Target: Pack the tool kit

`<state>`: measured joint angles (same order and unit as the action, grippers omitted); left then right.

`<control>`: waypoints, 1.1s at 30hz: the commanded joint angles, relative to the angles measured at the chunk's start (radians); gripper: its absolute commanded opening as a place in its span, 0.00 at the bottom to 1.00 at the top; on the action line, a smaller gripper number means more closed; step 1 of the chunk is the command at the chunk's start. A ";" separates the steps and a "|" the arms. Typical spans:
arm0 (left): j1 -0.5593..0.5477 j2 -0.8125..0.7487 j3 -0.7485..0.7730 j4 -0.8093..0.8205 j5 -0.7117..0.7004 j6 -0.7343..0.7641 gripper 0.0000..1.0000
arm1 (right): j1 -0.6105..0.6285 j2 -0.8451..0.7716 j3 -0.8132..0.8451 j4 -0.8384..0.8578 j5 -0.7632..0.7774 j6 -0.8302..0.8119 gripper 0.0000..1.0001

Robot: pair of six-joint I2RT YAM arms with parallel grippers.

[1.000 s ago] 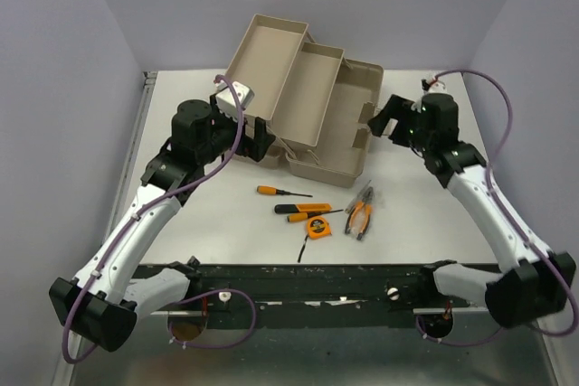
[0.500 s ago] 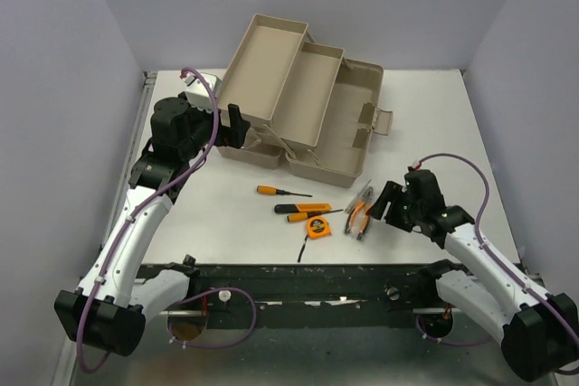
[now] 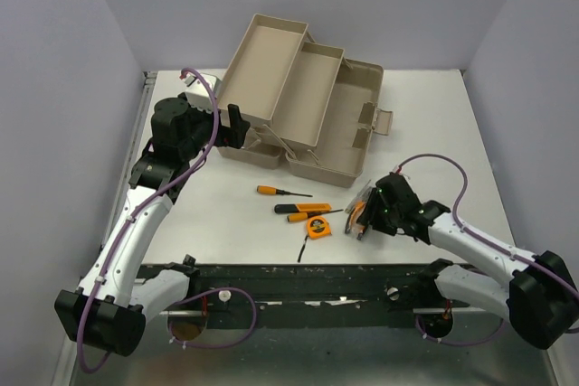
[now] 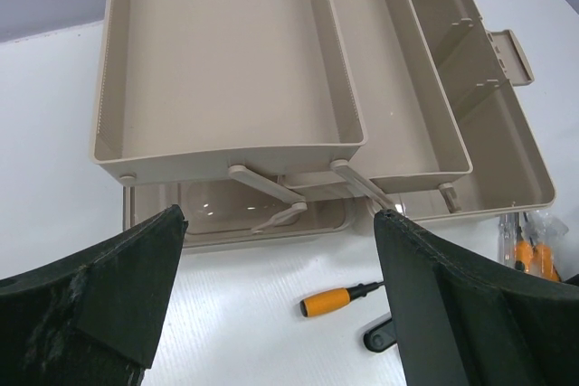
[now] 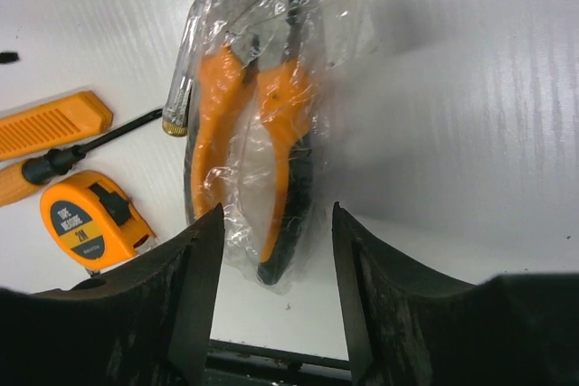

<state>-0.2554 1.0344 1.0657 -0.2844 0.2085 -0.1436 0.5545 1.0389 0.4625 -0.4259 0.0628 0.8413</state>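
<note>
The beige toolbox (image 3: 308, 110) stands open at the table's middle back with its trays folded out; it fills the top of the left wrist view (image 4: 271, 70). Orange-handled pliers in a clear bag (image 3: 362, 208) lie on the table, with an orange tape measure (image 3: 317, 228), an orange screwdriver (image 3: 271, 192) and an orange tool (image 3: 298, 211) to their left. My right gripper (image 3: 366, 223) is open and low over the pliers' handle end (image 5: 262, 133), jaws on either side of it. My left gripper (image 3: 237, 124) is open and empty by the toolbox's left front.
The toolbox's latch flap (image 3: 382, 120) sticks out on its right side. The tape measure's thin black strap (image 3: 302, 248) lies near the table's front edge. The tape measure (image 5: 90, 219) and a screwdriver tip lie just left of the right gripper. Grey walls close in on both sides.
My right arm swung from beside the toolbox's right side down to the pliers near the front. My left arm drew back left from the toolbox, then held still.
</note>
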 commanded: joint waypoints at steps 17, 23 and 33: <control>-0.001 -0.004 -0.006 0.017 -0.038 -0.010 0.99 | 0.041 0.128 -0.050 0.089 0.117 0.116 0.22; -0.001 -0.008 -0.006 0.016 -0.041 -0.008 0.99 | 0.042 0.035 -0.044 0.003 0.152 0.119 0.00; 0.001 -0.065 -0.032 0.034 -0.158 -0.007 0.99 | 0.042 -0.387 0.044 -0.284 0.288 0.102 0.00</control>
<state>-0.2554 1.0252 1.0584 -0.2817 0.1406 -0.1444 0.5903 0.8188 0.4393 -0.5865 0.2451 0.9531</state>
